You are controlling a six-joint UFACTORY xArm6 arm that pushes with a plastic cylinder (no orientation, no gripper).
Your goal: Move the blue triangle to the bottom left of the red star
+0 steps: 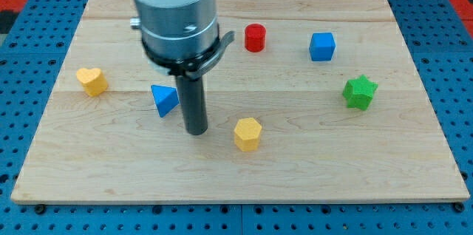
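The blue triangle (164, 99) lies left of the board's middle. My tip (196, 131) rests on the board just to its lower right, a small gap apart. The red star is hidden behind the arm's grey body (176, 13), which covers the upper left middle of the board. The green cylinder is hidden there too.
A yellow heart (92, 80) sits at the view's left. A yellow hexagon (247, 133) lies right of my tip. A red cylinder (255, 37), a blue cube (321, 46) and a green star (359, 91) are to the right. The wooden board (236, 183) lies on a blue pegboard.
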